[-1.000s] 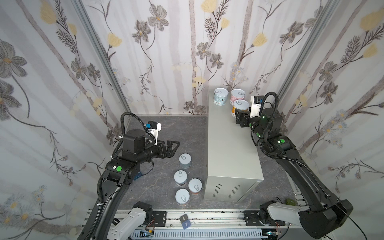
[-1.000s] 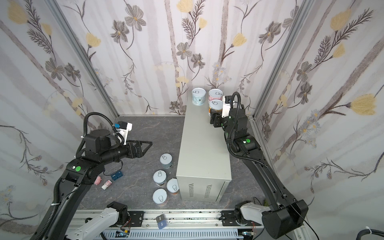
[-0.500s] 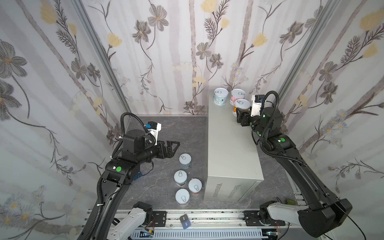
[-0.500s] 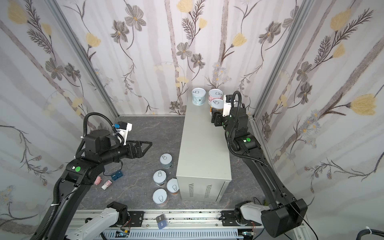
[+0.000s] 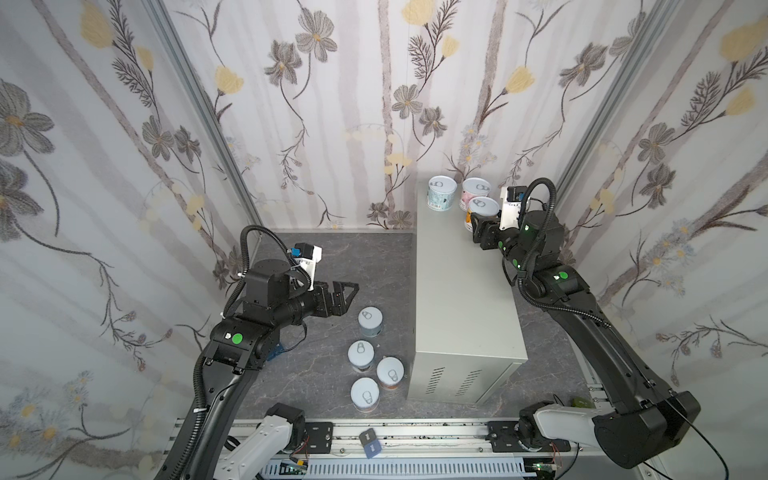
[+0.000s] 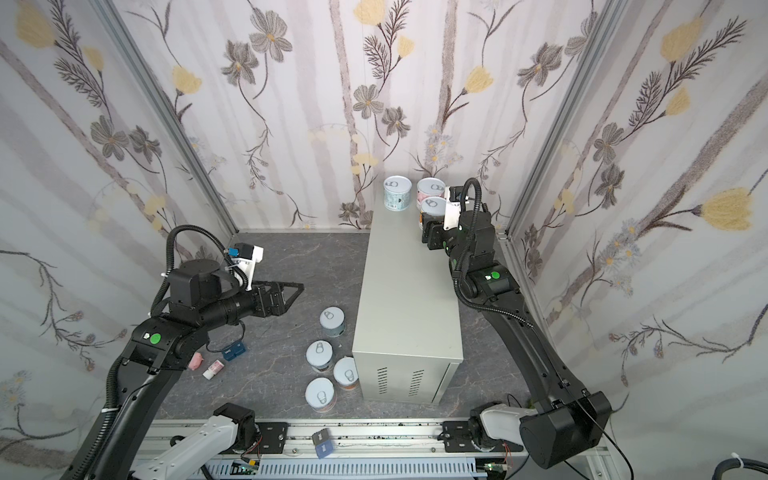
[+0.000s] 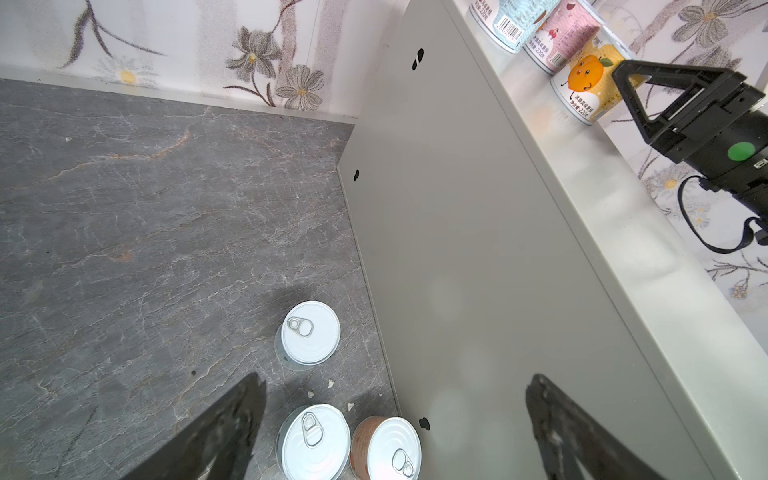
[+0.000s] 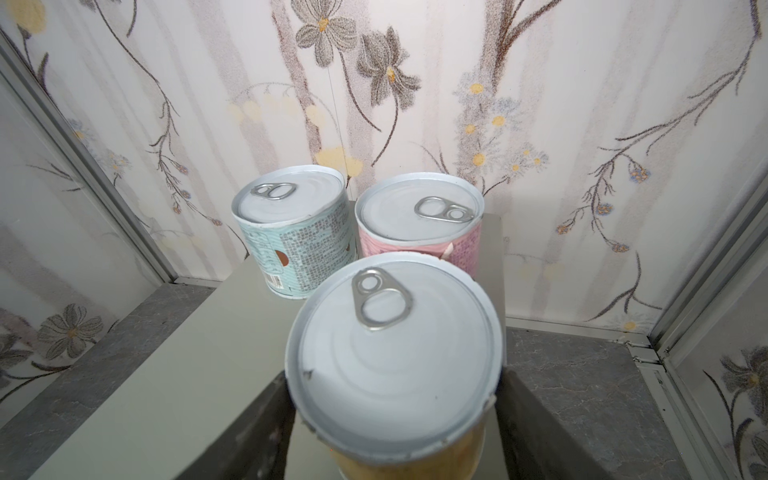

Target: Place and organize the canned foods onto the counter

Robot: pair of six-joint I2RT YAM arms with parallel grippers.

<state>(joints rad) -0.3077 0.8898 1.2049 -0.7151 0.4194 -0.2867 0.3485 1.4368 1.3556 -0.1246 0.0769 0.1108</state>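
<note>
Step in hand: third can, placement judged near done. Your right tool (image 5: pixel 477 227) jaws flank orange can (image 5: pixel 483 206) on surface (image 5: pixel 461 291) far end, beside pink can (image 5: pixel 476 189); gripped or loose, cannot tell. Your left tool (image 5: pixel 347 297) gapes empty above floor (image 5: pixel 332 249). Next you need descent onto nearest of four floor cans (image 5: pixel 370 318).

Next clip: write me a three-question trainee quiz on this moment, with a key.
1. How many cans stand on the counter?
2. True or false: the left claw holds a can.
3. What colour is the label of the can flanked by the right claw?
Key:
1. Three: light blue can, pink can, orange can.
2. False; it is open and empty.
3. Orange.
</note>
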